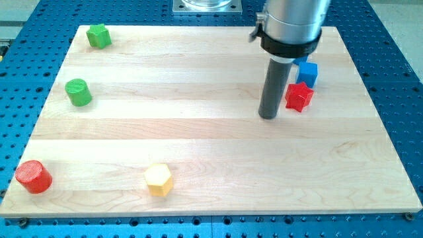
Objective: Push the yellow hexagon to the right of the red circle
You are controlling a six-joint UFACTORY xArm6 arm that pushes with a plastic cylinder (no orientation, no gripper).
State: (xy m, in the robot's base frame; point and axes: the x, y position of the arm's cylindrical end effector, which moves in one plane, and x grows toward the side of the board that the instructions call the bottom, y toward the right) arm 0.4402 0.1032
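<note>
My tip (268, 116): bare rod, no jaws; red star (299, 96) just right of it, yellow hexagon (158, 179) and red circle (33, 176) lay well apart lower-left

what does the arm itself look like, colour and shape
A silver-grey metal cylinder enters from the view's top, ringed by a black collar with a small clamp tab on its left. Below it hangs a straight dark grey rod, ending in my tip. No cables or markings are visible.
</note>
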